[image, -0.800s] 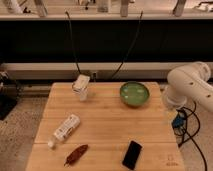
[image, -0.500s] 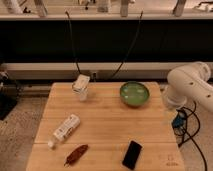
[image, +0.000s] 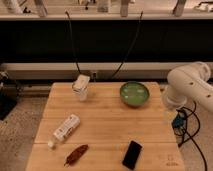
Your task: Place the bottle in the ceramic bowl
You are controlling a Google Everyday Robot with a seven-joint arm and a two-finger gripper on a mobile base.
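The bottle [image: 65, 128] lies on its side at the left of the wooden table [image: 110, 125], its white cap pointing to the front left. The green ceramic bowl [image: 134, 93] stands at the back right of the table and holds nothing. My white arm [image: 190, 87] hangs over the table's right edge. The gripper [image: 171, 119] is below it, just off the right edge, to the front right of the bowl and far from the bottle.
A clear cup with a white top [image: 82, 87] stands at the back left. A reddish-brown elongated object [image: 76, 154] and a black phone [image: 132, 154] lie near the front edge. Cables [image: 192, 132] trail on the floor at the right.
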